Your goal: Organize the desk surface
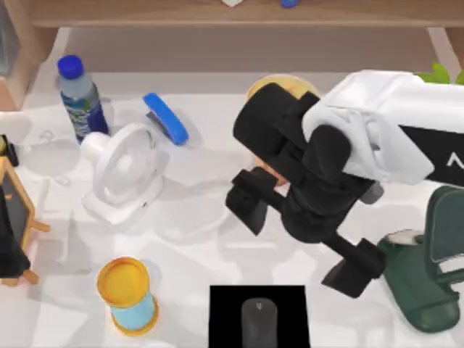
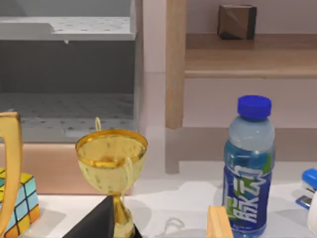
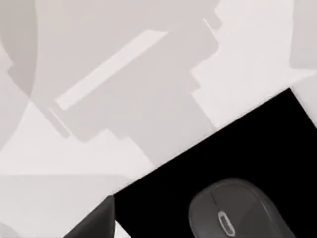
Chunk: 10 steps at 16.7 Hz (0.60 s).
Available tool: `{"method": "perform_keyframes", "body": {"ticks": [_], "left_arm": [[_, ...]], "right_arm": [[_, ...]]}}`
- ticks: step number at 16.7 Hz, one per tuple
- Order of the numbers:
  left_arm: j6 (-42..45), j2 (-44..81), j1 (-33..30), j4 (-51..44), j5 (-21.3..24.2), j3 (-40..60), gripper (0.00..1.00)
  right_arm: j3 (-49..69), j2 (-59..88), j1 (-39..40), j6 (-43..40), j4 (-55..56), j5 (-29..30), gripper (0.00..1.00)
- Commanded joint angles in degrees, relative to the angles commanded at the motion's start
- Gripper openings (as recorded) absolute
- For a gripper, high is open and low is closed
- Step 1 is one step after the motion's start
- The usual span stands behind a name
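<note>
The white desk surface (image 1: 190,230) carries scattered items. My right gripper (image 1: 301,239) hangs open above its middle, one finger toward the white fan (image 1: 122,172), the other toward a dark green object (image 1: 424,279); nothing is between the fingers. Just in front of it a grey mouse (image 1: 259,320) lies on a black mat (image 1: 225,308). In the right wrist view the mouse (image 3: 233,213) and mat (image 3: 247,144) lie below, with one fingertip (image 3: 94,223) at the picture's edge. My left arm (image 1: 9,254) is parked at the far left.
A water bottle (image 1: 78,94), blue stapler (image 1: 165,118) and orange-rimmed blue cylinder (image 1: 129,296) stand on the left half. A yellow round object (image 1: 286,83) is partly hidden under my right arm. The left wrist view holds a gold trophy (image 2: 111,158), colour cube (image 2: 22,201) and wooden shelf (image 2: 247,59).
</note>
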Motion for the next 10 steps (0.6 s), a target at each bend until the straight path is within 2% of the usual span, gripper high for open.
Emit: {"method": "perform_keyframes", "body": {"ticks": [2, 5, 10], "left_arm": [[0.0, 0.0, 0.0, 0.0, 0.0, 0.0, 1.0], [0.0, 0.0, 0.0, 0.0, 0.0, 0.0, 1.0], [0.0, 0.0, 0.0, 0.0, 0.0, 0.0, 1.0]], "right_arm": [[1.1, -2.3, -5.1, 12.2, -0.4, 0.1, 1.0], [2.4, -5.3, -14.1, 34.9, -0.4, -0.1, 1.0], [1.2, -8.4, -30.5, 82.6, -0.5, -0.7, 1.0]]}}
